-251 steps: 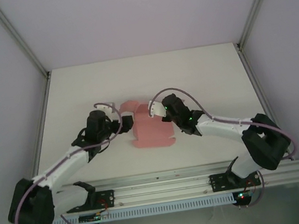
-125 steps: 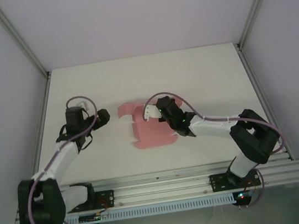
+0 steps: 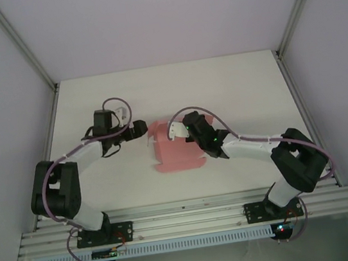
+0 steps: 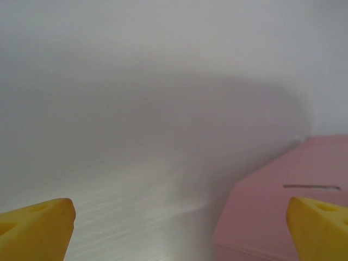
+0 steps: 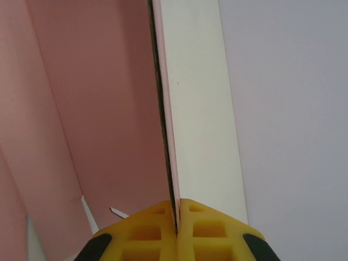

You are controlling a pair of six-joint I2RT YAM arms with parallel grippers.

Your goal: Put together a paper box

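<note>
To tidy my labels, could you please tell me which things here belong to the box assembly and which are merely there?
Job: paper box; right gripper, shut on its flap; left gripper, open beside it.
Merely there: table; mounting rail.

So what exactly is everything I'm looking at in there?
paper box: one, pink, a die-cut sheet lying mid-table with one panel lifted
table: one, white, under everything
walls: three, pale lilac-grey, round the back and sides
rail: one, silver, along the near edge, carrying both bases
left arm: one, white and black, reaching in from the left
right arm: one, white and black, reaching in from the right
left gripper: one, yellow-tipped, open, at the sheet's left edge
right gripper: one, yellow-tipped, shut on the lifted panel's edge
</note>
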